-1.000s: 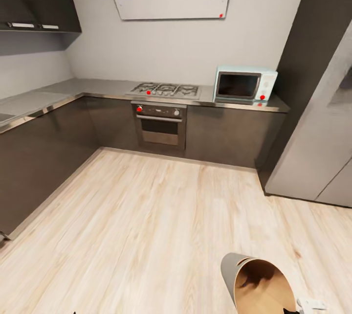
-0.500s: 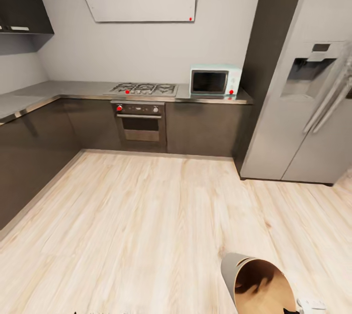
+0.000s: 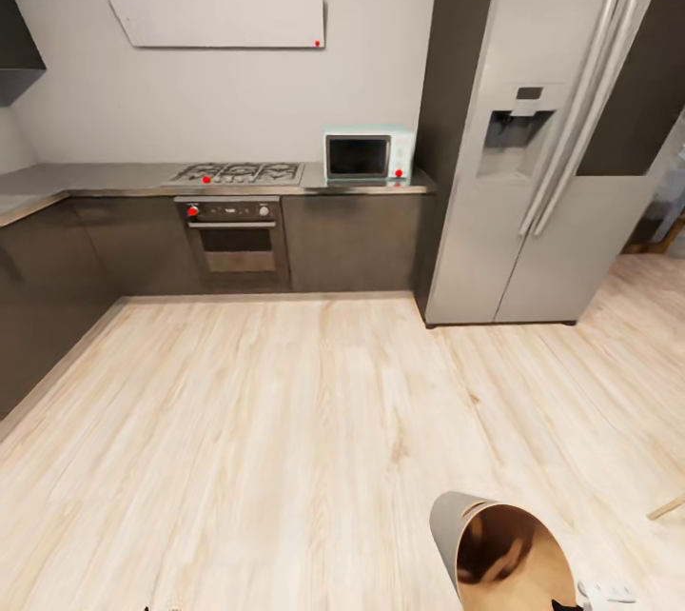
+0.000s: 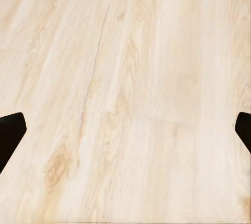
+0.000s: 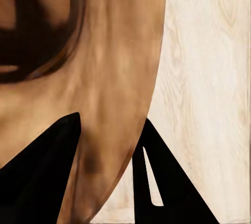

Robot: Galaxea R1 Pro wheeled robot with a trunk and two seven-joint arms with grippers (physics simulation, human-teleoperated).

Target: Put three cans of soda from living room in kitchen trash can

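The trash can (image 3: 504,556), pale grey outside and glossy orange-brown inside, hangs tilted at the bottom right of the head view, just above the pale wood floor (image 3: 285,421). My right gripper (image 5: 111,119) is shut on the can's rim, one black finger inside against the brown wall (image 5: 104,67) and the other outside. My left gripper (image 4: 129,120) is open, its black fingertips far apart over bare floor planks (image 4: 130,77), holding nothing. The soda cans are out of view.
This is the kitchen. A steel double-door fridge (image 3: 533,116) stands at the right, and a teal microwave (image 3: 366,154) sits on the counter beside it. The hob (image 3: 238,173) and oven (image 3: 233,235) are at the back. Dark cabinets (image 3: 48,278) run along the left.
The whole view has swung to the right, so the fridge now shows fully and the counter has slid left. The trash can keeps its place in the picture, still held.
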